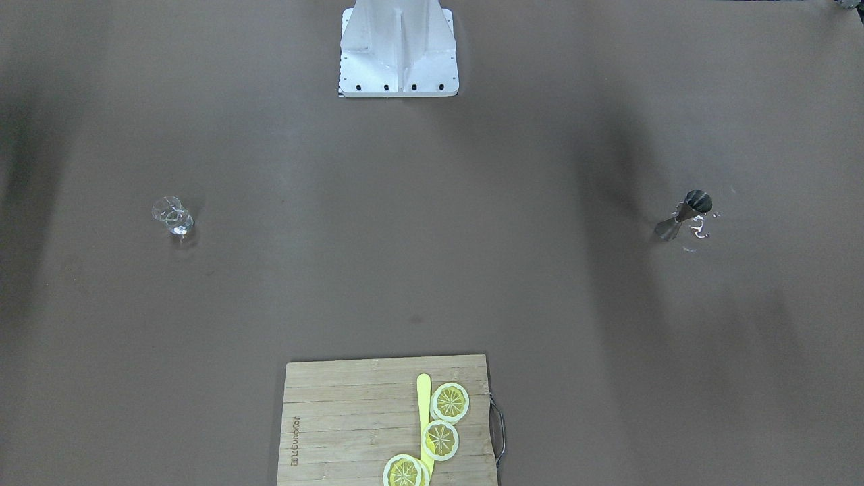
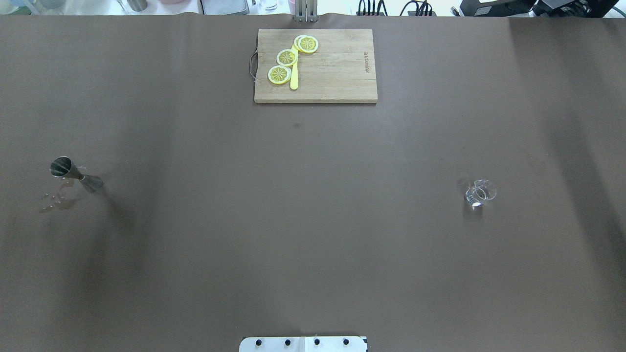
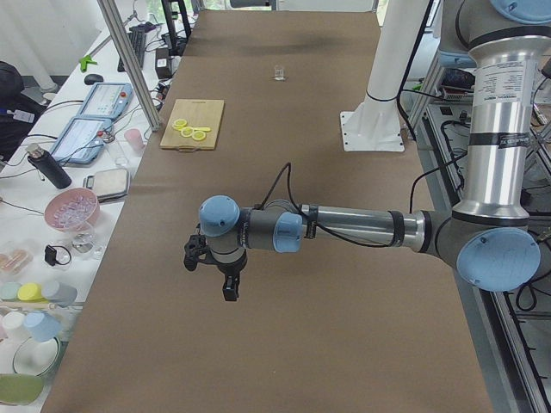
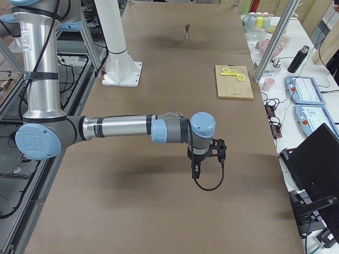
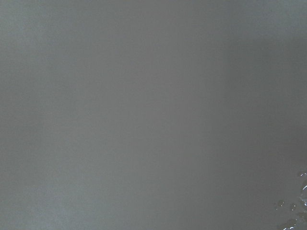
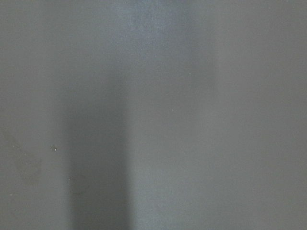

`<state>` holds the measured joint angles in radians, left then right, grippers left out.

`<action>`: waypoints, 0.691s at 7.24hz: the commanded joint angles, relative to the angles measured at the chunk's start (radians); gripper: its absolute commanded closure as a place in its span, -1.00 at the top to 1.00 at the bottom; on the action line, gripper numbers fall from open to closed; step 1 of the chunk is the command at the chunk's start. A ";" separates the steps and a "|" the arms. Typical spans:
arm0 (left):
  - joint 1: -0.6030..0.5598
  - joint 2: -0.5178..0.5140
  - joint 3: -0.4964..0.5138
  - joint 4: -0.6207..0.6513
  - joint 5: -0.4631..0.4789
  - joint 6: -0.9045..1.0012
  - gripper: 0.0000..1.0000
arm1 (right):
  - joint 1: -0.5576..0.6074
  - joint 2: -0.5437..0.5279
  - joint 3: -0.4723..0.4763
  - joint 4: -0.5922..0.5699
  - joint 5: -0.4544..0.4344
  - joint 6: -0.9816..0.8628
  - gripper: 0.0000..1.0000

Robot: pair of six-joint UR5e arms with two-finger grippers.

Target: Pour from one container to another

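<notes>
Steel jigger (image 2: 76,175) standing left, probably nearest left gripper (image 3: 196,256); glass (image 2: 480,192) standing right, nearer right gripper (image 4: 217,149); jaw states untellable.

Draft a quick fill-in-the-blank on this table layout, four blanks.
The metal jigger stands on the robot's ___ side of the table. The clear glass stands on its ___ side. The lemon slices lie on the ___. A puddle of spilled liquid lies beside the ___.
Missing words: left; right; cutting board; jigger.
</notes>
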<state>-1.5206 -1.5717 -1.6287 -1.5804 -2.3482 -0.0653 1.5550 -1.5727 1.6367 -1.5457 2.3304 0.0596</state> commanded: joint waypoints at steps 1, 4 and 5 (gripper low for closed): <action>-0.004 -0.022 -0.006 -0.006 0.003 -0.010 0.96 | -0.001 -0.032 -0.061 0.191 0.020 0.003 1.00; -0.003 -0.047 -0.013 -0.093 0.003 -0.097 0.96 | -0.018 -0.017 -0.049 0.199 0.067 0.012 1.00; -0.003 -0.060 -0.031 -0.098 0.006 -0.141 0.96 | -0.021 -0.024 -0.008 0.200 0.117 0.050 1.00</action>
<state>-1.5234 -1.6199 -1.6445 -1.6578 -2.3452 -0.1574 1.5388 -1.5933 1.5917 -1.3488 2.3974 0.0792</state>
